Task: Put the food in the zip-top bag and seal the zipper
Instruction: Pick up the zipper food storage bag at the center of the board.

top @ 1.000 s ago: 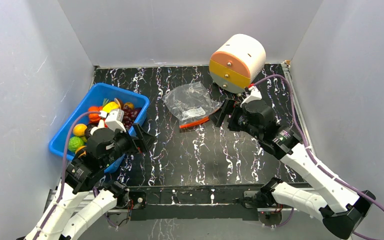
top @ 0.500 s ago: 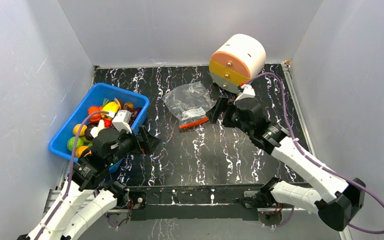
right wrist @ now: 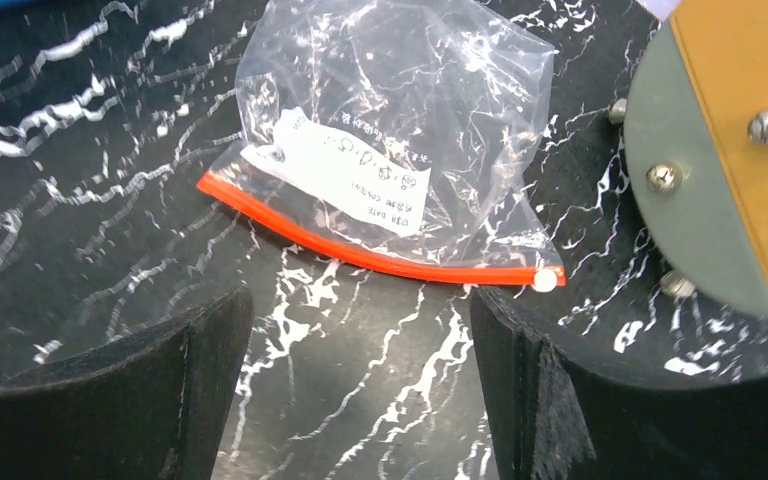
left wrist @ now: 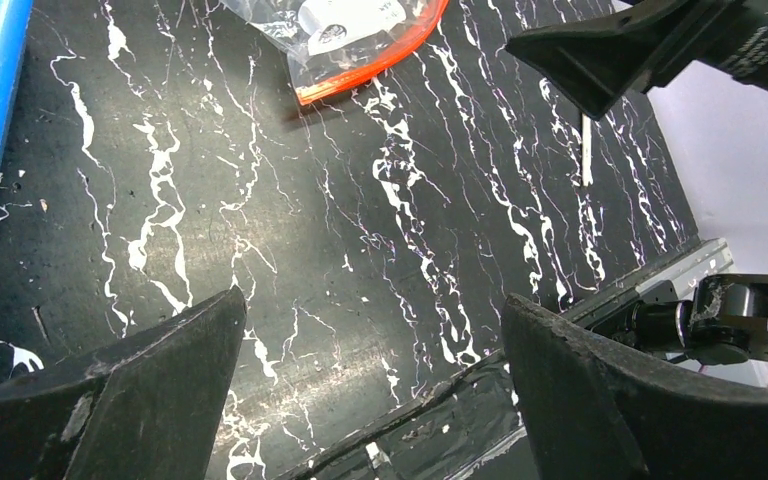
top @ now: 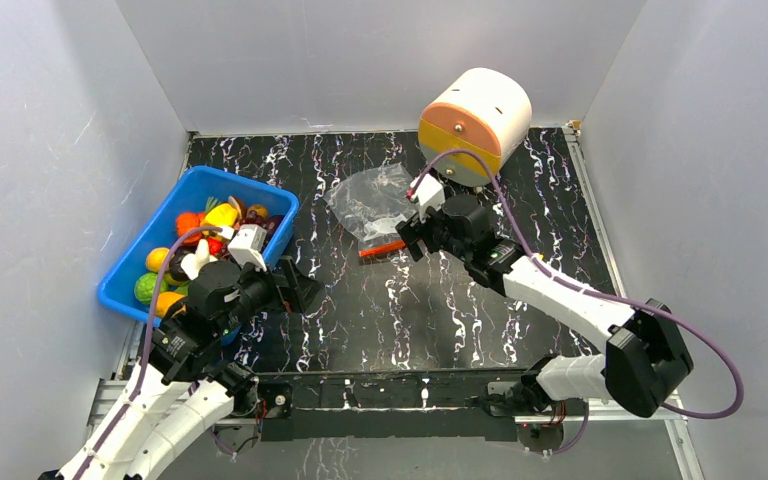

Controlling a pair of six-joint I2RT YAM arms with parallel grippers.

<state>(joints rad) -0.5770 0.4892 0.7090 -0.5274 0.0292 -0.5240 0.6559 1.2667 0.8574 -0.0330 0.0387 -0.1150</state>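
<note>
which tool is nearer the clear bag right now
Right. The right tool is just short of the bag's orange strip, open; the left tool sits well apart from it, beside the blue bin.

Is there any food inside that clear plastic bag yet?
Empty: the zip-top bag lies flat, only a white printed label and the marbled table showing through it; the food sits in the blue bin.

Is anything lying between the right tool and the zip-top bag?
Nothing visible. Only bare table separates the open right tool from the zip-top bag and its zipper; the round container sits off to one side.
</note>
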